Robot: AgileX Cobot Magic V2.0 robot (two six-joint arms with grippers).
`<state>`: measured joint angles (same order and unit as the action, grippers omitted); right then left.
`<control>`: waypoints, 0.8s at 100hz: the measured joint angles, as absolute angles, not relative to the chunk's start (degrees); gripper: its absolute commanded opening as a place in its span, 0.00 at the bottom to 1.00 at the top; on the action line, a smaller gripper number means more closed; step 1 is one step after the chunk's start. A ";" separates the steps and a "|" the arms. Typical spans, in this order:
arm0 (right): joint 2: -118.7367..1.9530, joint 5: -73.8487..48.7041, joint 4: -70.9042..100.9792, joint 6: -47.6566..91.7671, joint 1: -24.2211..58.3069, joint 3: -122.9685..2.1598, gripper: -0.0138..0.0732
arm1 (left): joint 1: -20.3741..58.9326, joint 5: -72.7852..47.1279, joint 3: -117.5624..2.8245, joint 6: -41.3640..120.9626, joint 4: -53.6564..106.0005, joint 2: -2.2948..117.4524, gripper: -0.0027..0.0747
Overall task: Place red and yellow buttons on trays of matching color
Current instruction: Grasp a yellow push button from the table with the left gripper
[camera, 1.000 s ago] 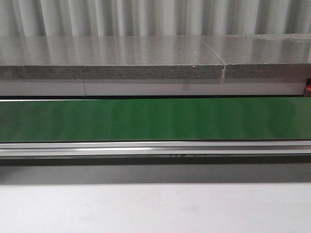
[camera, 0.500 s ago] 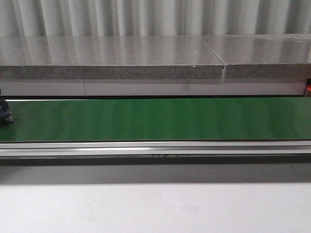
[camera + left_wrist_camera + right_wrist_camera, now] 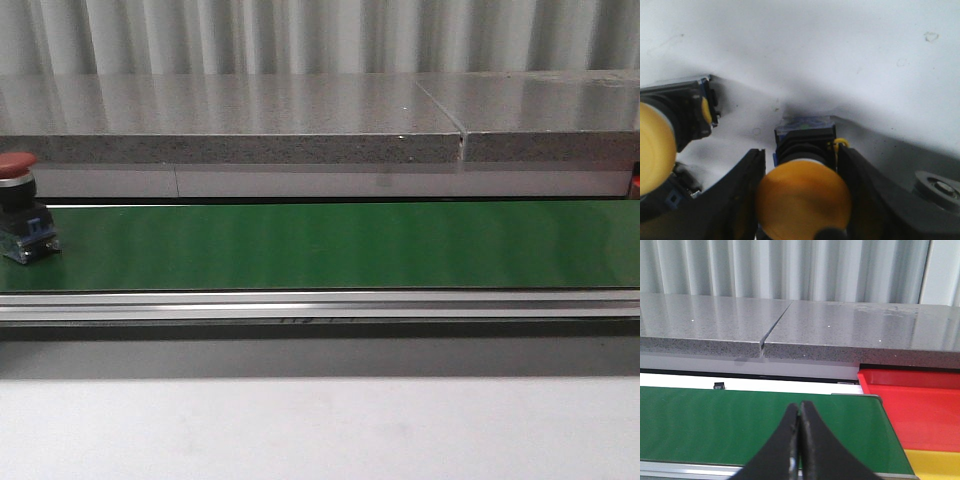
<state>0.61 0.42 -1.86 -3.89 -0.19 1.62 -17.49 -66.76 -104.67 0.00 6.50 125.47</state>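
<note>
A red button [image 3: 20, 205] with a black and blue base stands on the green belt [image 3: 330, 245] at its far left end in the front view. In the left wrist view my left gripper [image 3: 800, 152] is shut on a yellow button [image 3: 802, 200], its fingers [image 3: 745, 195] pressed against both sides of the cap, with the button's base toward a white surface. A second yellow button [image 3: 655, 150] lies beside it. My right gripper [image 3: 800, 406] is shut and empty, held level in front of the belt's right end. A red tray [image 3: 910, 405] and a yellow tray [image 3: 932, 465] sit just past that end.
A grey stone ledge [image 3: 230, 120] runs behind the belt, and a metal rail [image 3: 320, 305] borders its near side. A white tabletop [image 3: 320, 430] lies in front. A round metal fitting [image 3: 940, 187] sits near the left gripper.
The red button has come into the front view at the belt's left end and moved right. One second ago the belt was bare; half a second ago only its dark base showed.
</note>
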 measured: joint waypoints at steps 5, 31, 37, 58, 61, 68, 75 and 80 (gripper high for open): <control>0.61 0.42 -1.86 -3.89 -0.19 1.62 0.08 | -17.49 -66.76 -104.67 0.49 6.50 125.27 0.33; 0.61 0.42 -1.86 -3.89 -0.19 1.62 0.08 | -17.49 -68.37 -104.67 2.16 6.50 119.35 0.33; 0.61 0.42 -1.86 -3.89 -0.19 1.62 0.08 | -17.49 -68.82 -104.67 2.25 6.50 117.48 0.33; 0.61 0.42 -1.86 -3.89 -0.19 1.62 0.08 | -15.37 -69.95 -104.67 2.53 6.27 110.81 0.33; 0.61 0.42 -1.86 -3.89 -0.19 1.62 0.08 | -14.52 -70.08 -104.67 2.53 6.27 109.79 0.33; 0.61 0.42 -1.86 -3.89 -0.19 1.62 0.08 | -12.46 -70.31 -104.13 2.53 6.27 107.69 0.33; 0.61 0.42 -1.86 -3.89 -0.19 1.62 0.08 | -10.23 -70.55 -102.95 2.57 6.27 105.60 0.33; 0.61 0.42 -1.86 -3.89 -0.19 1.62 0.08 | -8.76 -70.55 -101.58 2.57 6.27 104.32 0.33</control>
